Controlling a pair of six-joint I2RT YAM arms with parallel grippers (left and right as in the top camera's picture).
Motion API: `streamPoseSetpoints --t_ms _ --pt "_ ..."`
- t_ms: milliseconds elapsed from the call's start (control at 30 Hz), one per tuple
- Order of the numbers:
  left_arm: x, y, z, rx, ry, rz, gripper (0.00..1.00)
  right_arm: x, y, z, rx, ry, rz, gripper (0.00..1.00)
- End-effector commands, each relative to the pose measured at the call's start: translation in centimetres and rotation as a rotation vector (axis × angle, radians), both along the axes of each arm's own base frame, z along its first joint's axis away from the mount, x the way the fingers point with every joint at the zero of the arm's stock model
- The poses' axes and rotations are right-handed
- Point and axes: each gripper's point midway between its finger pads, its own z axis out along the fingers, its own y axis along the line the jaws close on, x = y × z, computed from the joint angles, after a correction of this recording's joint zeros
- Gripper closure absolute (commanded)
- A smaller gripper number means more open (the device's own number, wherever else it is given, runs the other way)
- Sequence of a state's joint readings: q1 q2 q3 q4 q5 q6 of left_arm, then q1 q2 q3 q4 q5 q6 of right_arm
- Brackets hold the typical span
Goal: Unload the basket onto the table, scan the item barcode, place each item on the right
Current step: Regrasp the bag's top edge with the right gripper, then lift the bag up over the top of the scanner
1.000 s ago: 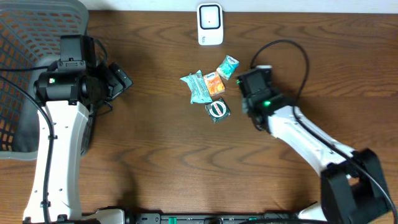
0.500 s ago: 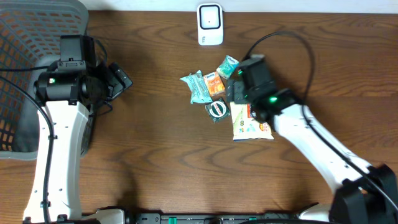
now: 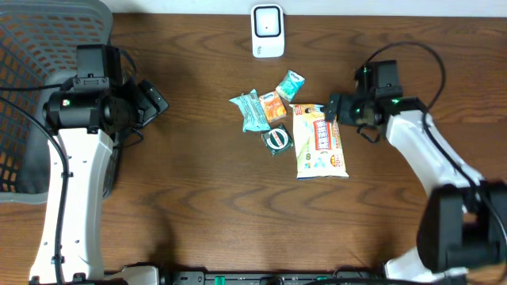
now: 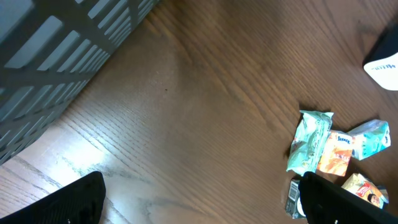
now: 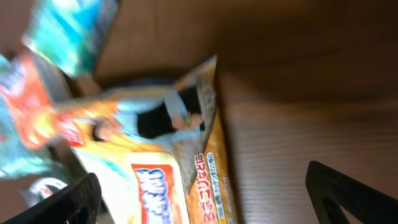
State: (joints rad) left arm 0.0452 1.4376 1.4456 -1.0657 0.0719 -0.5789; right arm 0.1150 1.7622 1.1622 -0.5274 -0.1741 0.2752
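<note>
Since a second ago my right gripper has let go and swung right, jaws wide and empty. Small packets cluster below the scanner, crowding the snack bag on its left. That bag lies flat below-right of the scanner, yellow and white, red label up. My left gripper hangs open far left of the scanner, by the basket.

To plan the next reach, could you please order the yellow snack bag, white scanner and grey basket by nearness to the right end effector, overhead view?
1. The yellow snack bag, close beside the right end effector.
2. The white scanner, top centre.
3. The grey basket, far left.
</note>
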Motion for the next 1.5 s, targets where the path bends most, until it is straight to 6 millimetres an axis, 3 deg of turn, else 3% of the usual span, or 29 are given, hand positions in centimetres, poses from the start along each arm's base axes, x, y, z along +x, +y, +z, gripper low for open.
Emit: streamPoseSetpoints --t_ms 0,167,233,300,367,400,433,567,667,800,967,1100,1300,1467 --pt "0.0 0.4 -0.1 0.011 0.003 0.011 0.02 -1.1 2.0 -3.0 0.119 0.098 0.093 0.01" --pt "0.0 0.4 -0.1 0.011 0.002 0.011 0.02 -2.9 5.3 -5.4 0.279 0.164 0.282 0.04" --pt "0.0 0.4 -0.1 0.011 0.003 0.011 0.02 -3.3 5.3 -6.3 0.283 0.194 0.276 0.13" --pt "0.0 0.4 -0.1 0.011 0.002 0.011 0.02 -3.7 5.2 -6.9 0.284 0.219 0.273 0.41" --pt "0.0 0.4 -0.1 0.011 0.002 0.011 0.02 -4.0 5.3 -7.0 0.287 0.234 0.274 0.6" --pt "0.0 0.4 -0.1 0.011 0.002 0.011 0.02 -4.1 5.4 -7.0 0.289 0.24 0.273 0.9" --pt "0.0 0.4 -0.1 0.011 0.002 0.011 0.02 -4.2 5.4 -6.9 0.293 0.244 0.266 0.99" --pt "0.0 0.4 -0.1 0.011 0.003 0.011 0.02 -3.8 5.4 -6.5 0.313 0.259 0.2 0.99" --pt "0.0 0.4 -0.1 0.011 0.003 0.011 0.02 -2.7 5.3 -4.4 0.329 0.216 0.157 0.99" --pt "0.0 0.4 -0.1 0.011 0.003 0.011 0.02 -0.1 5.2 1.7 0.35 0.061 0.127 0.99" --pt "0.0 0.4 -0.1 0.011 0.003 0.011 0.02 3.2 5.2 11.6 0.352 -0.264 0.148 0.98" --pt "0.0 0.4 -0.1 0.011 0.003 0.011 0.02 5.6 4.4 16.3 0.362 -0.435 0.004 0.99" --pt "0.0 0.4 -0.1 0.011 0.003 0.011 0.02 8.3 6.9 20.4 0.462 -0.618 -0.013 0.99" --pt "0.0 0.4 -0.1 0.011 0.002 0.011 0.02 11.7 7.8 21.1 0.499 -0.718 -0.12 0.99"
